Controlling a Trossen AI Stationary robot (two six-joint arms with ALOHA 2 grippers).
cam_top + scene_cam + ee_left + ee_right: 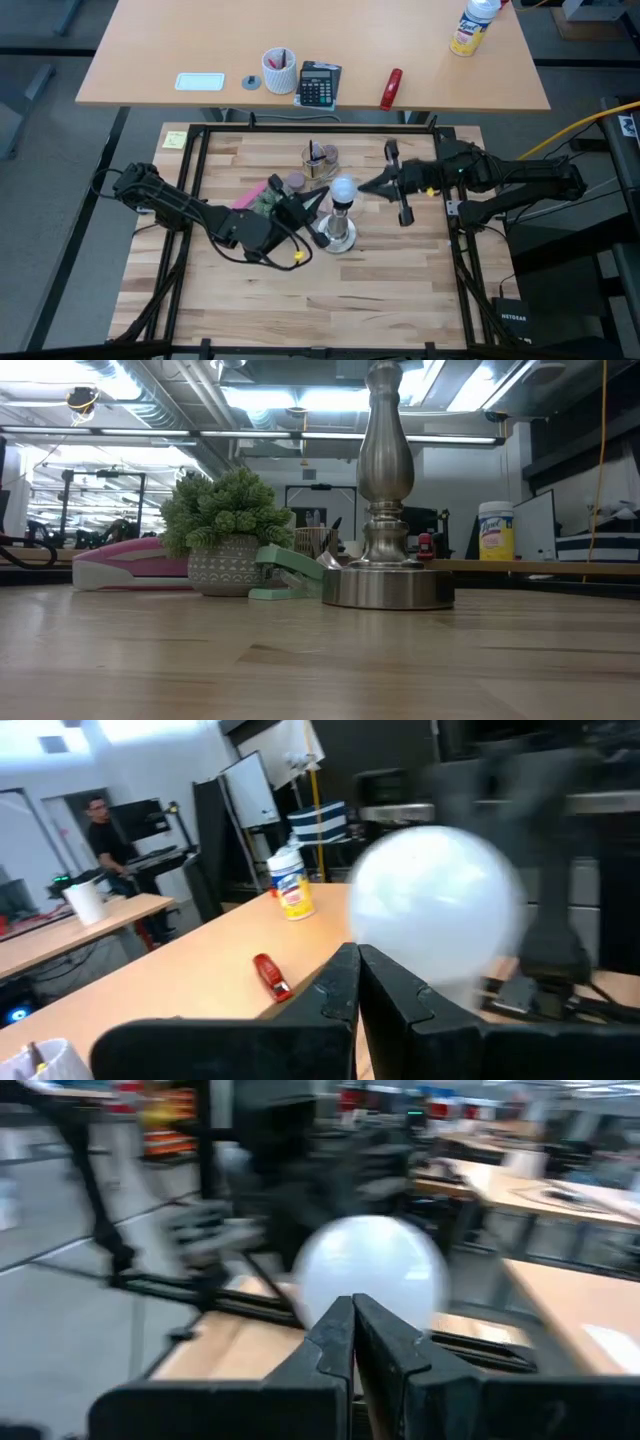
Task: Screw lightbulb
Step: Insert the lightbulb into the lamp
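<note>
**Both grippers closed beside the lightbulb on the stand**

Left gripper point(322, 197) sits at mid-table, just to the left of the lightbulb point(344, 187). Its two fingers point(340, 985) are pressed together, holding nothing, with the tips just short of the globe in the left wrist view. The right gripper point(366, 186) points at the same globe from the other side. Its fingers point(338, 1330) are likewise together and hold nothing; whether the tips touch the glass cannot be told.

The lightbulb point(438, 900) stands upright on top of the silver stand point(338, 232), globe uppermost. Its screw base is not visible, so how far it is seated cannot be told. The stand's round foot point(388, 586) rests flat on the wooden table point(390, 290).

Behind the stand, in the low view, a small potted plant point(222, 532) sits between a pink stapler point(130, 565) and a green stapler point(288, 572). A glass jar point(319, 158) stands farther back on the table.

On the desk beyond the table are a wipes canister point(495, 531) marked "Lysol", a red object point(390, 88), a calculator point(319, 84) and a white pen cup point(279, 70). A black box point(518, 318) at the table's right front corner reads "NETGEAR". A person point(104, 830) stands in the room behind.
</note>
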